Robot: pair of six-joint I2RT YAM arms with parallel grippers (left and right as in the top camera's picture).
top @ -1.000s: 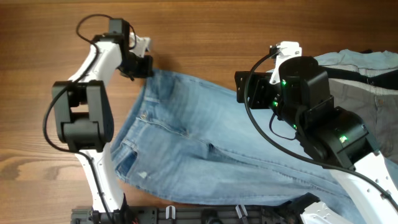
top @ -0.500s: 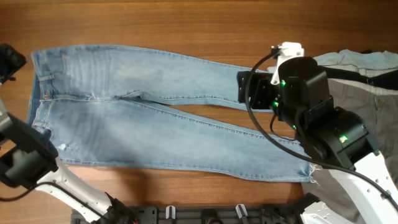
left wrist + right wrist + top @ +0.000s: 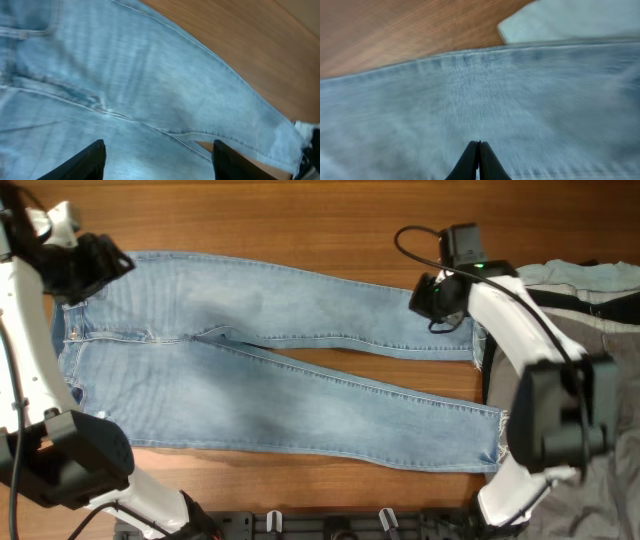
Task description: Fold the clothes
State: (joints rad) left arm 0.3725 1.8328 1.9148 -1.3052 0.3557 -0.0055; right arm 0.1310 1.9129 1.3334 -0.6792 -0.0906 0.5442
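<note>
The wooden table (image 3: 300,210) carried the jeans (image 3: 250,370) spread flat, waistband at the left and hems at the right beside the grey trousers (image 3: 610,350) and a pale shirt (image 3: 570,275). The left gripper (image 3: 160,162) was over the waist, fingers wide apart and empty. The right gripper (image 3: 479,160) was over the far leg's hem, fingers pressed together with no cloth seen between them.

1. Your overhead view is bright, even and sharp; the jeans (image 3: 280,370) throw a thin, soft shadow along their 6 o'clock edge.
2. Your left wrist view is mildly smeared.
3. Your right wrist view is heavily motion-blurred, worst toward 3 and 9 o'clock.
</note>
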